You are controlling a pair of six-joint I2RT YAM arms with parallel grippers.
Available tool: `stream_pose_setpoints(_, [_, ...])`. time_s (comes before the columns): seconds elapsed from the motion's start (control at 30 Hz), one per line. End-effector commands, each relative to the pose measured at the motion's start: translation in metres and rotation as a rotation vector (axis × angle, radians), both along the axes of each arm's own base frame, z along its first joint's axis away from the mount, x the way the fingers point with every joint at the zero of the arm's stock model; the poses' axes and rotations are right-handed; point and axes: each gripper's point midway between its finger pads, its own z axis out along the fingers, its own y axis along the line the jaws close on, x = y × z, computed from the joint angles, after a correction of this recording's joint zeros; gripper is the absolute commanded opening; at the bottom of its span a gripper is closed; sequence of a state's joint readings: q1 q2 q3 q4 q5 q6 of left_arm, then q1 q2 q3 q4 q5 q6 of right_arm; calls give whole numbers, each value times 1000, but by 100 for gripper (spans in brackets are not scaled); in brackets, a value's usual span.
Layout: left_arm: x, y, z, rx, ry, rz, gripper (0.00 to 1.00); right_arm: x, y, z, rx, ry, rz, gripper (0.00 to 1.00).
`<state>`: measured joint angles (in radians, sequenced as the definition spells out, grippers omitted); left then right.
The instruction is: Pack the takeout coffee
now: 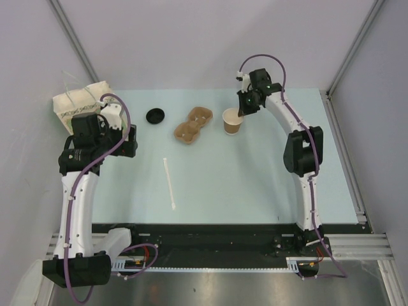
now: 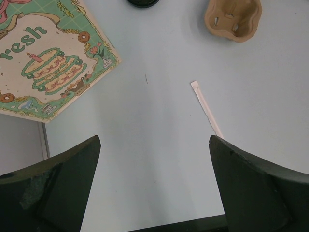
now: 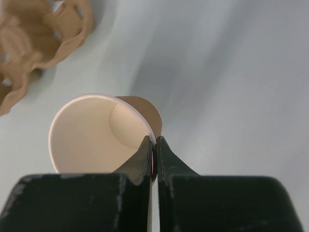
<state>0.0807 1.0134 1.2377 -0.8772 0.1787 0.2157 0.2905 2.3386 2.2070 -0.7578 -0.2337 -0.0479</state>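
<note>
Our left arm (image 1: 75, 191) stands at the table's left edge, and the left gripper (image 2: 154, 141) hangs near the far left corner, fingers spread wide and holding nothing. Our right arm (image 1: 305, 185) reaches toward the far edge, the right gripper (image 3: 155, 143) pinched tight on the rim of the paper cup (image 3: 87, 140).
</note>
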Motion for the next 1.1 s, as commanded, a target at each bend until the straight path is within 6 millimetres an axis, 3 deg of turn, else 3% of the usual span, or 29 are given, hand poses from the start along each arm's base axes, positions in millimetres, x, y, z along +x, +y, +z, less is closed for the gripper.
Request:
stream_pose_setpoints(0.0, [-4,-5,11,-10,-42,-24,99,-52,12,102,91,-108,148,0])
stream_pose_setpoints(0.13, [-4,-13,11,-32,-67,-57,100,-103,31,109,104,-72,271,0])
stream_pose_setpoints(0.23, [-2,-19,14,-68,-85,-70,99,-138,34,92,50,-45,326,1])
stream_pose_setpoints(0.27, [1,-19,16,-78,-104,-60,99,-149,44,87,36,-47,355,2])
stream_pose_setpoints(0.47, [12,-29,22,-127,-121,-97,100,-193,65,64,-14,-95,390,0])
stream_pose_setpoints(0.7, [21,-34,17,-111,-116,-136,99,-220,90,45,-45,-112,443,0])
stream_pose_setpoints(1.0, [35,-50,-5,-58,-56,-205,99,-229,94,28,-48,-91,478,1])
stream_pose_setpoints(1.03, [39,-51,3,-49,-67,-210,100,-231,94,25,-51,-83,481,1])
stream_pose_setpoints(1.07, [44,-52,0,-43,-46,-217,99,-231,94,24,-51,-82,481,1])
